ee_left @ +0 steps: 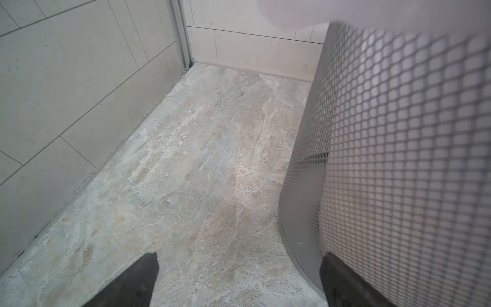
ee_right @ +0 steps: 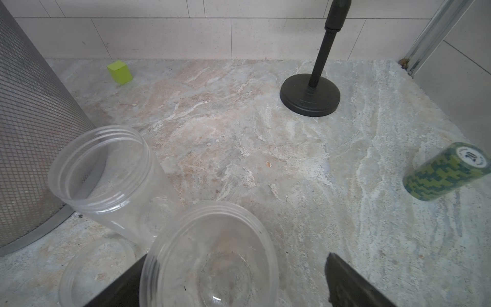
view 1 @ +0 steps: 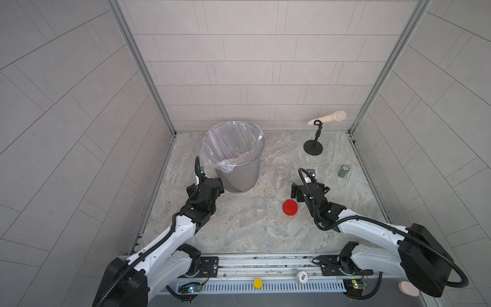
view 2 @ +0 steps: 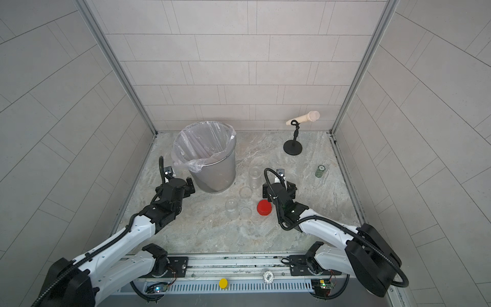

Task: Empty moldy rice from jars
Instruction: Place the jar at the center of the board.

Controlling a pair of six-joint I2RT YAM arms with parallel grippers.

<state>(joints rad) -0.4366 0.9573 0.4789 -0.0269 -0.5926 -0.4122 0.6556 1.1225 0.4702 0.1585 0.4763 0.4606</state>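
Observation:
Three clear jars stand open and look empty. One jar [ee_right: 212,255] sits between the fingers of my open right gripper [ee_right: 233,281], close to one finger; the gripper [view 1: 309,187] hides it in both top views. A taller jar [view 1: 280,176] [ee_right: 106,180] stands by the bin. Another jar [view 1: 259,208] is nearer the front. A red lid [view 1: 290,207] and two clear lids [view 1: 269,192] [view 1: 271,212] lie among them. My left gripper [view 1: 206,185] [ee_left: 239,279] is open and empty beside the bin's base. No moldy rice is in view.
The metal mesh bin [view 1: 239,170] with its plastic liner stands at the back left, and its wall [ee_left: 398,159] is close to my left gripper. A microphone stand [view 1: 313,147], a dark green cylinder [view 1: 344,171] and a small green cube [ee_right: 120,71] are further back.

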